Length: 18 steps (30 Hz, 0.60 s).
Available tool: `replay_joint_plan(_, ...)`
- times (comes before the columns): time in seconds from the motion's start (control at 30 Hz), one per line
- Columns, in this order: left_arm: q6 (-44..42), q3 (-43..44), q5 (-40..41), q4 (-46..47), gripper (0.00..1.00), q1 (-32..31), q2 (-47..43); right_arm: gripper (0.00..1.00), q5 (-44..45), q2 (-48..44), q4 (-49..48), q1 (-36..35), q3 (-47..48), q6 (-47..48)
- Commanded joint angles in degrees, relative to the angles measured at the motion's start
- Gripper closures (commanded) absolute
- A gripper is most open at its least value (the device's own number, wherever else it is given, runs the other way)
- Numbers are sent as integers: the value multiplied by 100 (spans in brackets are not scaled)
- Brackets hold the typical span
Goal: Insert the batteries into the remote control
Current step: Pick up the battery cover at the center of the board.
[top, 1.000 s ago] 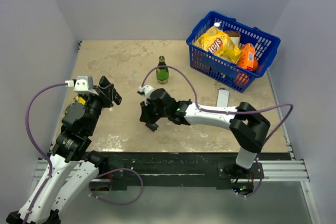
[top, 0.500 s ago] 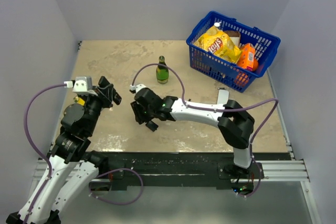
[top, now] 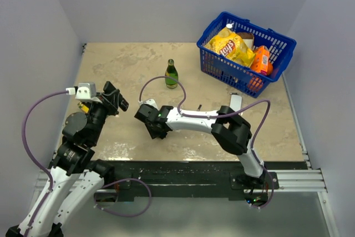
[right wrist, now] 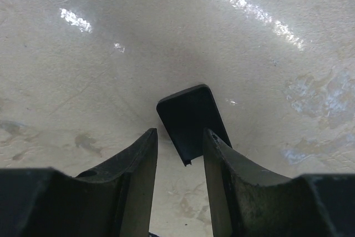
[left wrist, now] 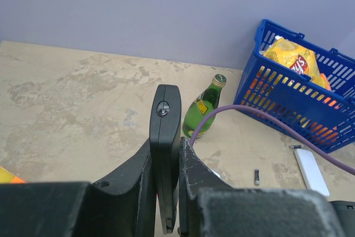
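My left gripper (left wrist: 166,142) is shut on the slim black remote control (left wrist: 165,109), which stands on edge above the table's left side; the same gripper (top: 113,99) shows in the top view. One small battery (left wrist: 256,177) lies on the table, right of the green bottle. My right gripper (right wrist: 180,134) hangs low over the table with its jaws open. The black cover piece (right wrist: 191,117) lies on the surface just ahead of the fingertips and partly between them. In the top view the right gripper (top: 153,126) sits left of centre.
A green bottle (top: 171,75) stands mid-table. At the back right is a blue basket (top: 277,65) with snack packs. A flat white device (top: 235,102) lies in front of it. A yellow item (top: 83,106) lies behind the left arm. A purple cable (top: 166,79) arcs over the bottle.
My right arm has swung left and lower, and its jaws have gone from shut to open, with the cover piece now lying free. The left gripper has barely moved.
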State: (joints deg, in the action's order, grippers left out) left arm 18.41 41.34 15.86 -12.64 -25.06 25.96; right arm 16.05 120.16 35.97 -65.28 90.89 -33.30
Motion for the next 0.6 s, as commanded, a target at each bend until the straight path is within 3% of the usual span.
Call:
replay_joint_plan(0.0,-75,-65,31,148,100,-52,-82,58,275,60,261,-64,403,-81)
replay_joint_plan(0.57,-101,-65,23,175,100,-96,-64,58,1021,-405,657,-56,-607,676)
